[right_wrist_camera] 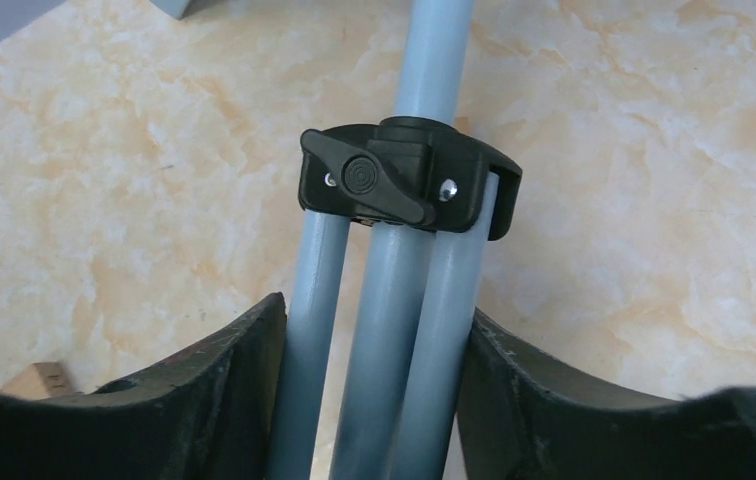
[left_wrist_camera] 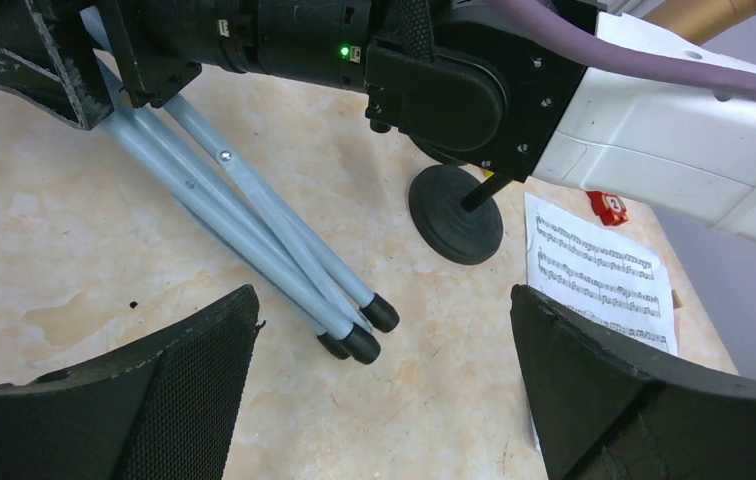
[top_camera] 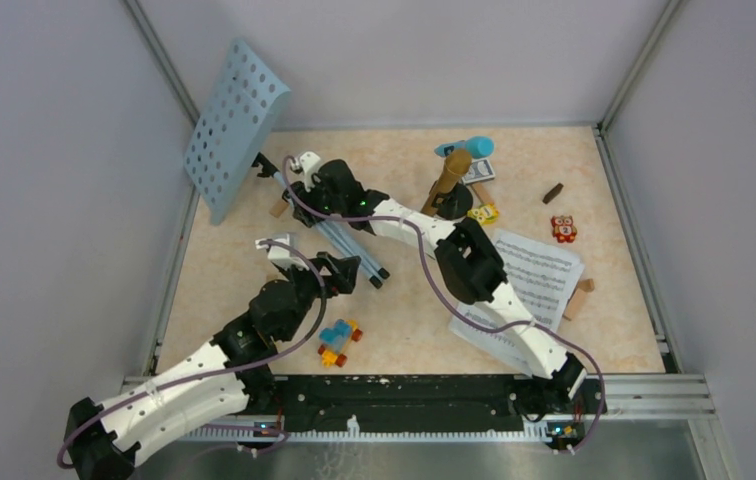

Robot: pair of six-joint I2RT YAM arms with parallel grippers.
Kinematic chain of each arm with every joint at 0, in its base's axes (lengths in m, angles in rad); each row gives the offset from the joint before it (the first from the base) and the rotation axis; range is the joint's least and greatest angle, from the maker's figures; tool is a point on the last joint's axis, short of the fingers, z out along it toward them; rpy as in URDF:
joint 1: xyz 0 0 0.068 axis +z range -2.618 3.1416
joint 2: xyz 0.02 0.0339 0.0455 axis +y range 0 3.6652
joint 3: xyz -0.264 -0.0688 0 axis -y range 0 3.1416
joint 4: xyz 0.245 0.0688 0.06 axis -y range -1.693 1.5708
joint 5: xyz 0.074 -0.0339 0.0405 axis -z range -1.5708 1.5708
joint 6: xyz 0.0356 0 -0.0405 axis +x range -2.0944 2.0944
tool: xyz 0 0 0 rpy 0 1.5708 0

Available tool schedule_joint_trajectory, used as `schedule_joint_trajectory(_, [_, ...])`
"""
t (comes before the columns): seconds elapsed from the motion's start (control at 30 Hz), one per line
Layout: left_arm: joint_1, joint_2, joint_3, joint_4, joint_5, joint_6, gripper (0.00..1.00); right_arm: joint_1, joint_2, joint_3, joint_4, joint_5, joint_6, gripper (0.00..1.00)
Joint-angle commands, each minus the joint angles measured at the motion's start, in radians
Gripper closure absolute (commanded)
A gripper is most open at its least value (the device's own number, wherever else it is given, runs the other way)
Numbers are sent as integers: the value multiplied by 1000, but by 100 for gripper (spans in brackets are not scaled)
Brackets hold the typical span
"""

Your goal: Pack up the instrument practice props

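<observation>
Tripod legs [right_wrist_camera: 394,270] pinched in right tool [right_wrist_camera: 372,325].

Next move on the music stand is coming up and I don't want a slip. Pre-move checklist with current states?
1. Grip: ok. The right gripper pinches the folded tripod legs from both sides, below the black clamp collar.
2. Legs folded: ok, rubber feet bunched together.
3. Second arm ready: ok. The left gripper is wide open and empty, with the feet just ahead of it.
4. The clamp lever locked: cannot tell.
5. Clearance: ok, the black round mic holder base sits apart from the feet.
</observation>
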Motion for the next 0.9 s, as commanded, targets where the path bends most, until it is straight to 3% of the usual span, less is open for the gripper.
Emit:
schedule_joint_trajectory(0.0, [-2,-27,65,-63,11,6,1,-14,-23,2,15,80,-146,38])
schedule_joint_trajectory(0.23, [-2,-70,112,-120,-7,17,1,-22,-182,-87,-45,75,-145,23])
schedule_joint_trajectory(0.6, [-2,-114,192,-231,-10,4,1,-22,-537,-357,-86,150,-15,16])
schedule_joint_trajectory(0.73, [-2,-118,256,-310,-41,2,1,-22,-591,-254,-324,177,50,15])
schedule_joint_trajectory(0.83, [-2,-118,305,-378,-60,-4,1,-21,-593,-97,-582,232,108,15])
schedule_joint_trajectory(0.87, [-2,-115,334,-419,-72,-4,1,-22,-600,14,-767,279,160,14])
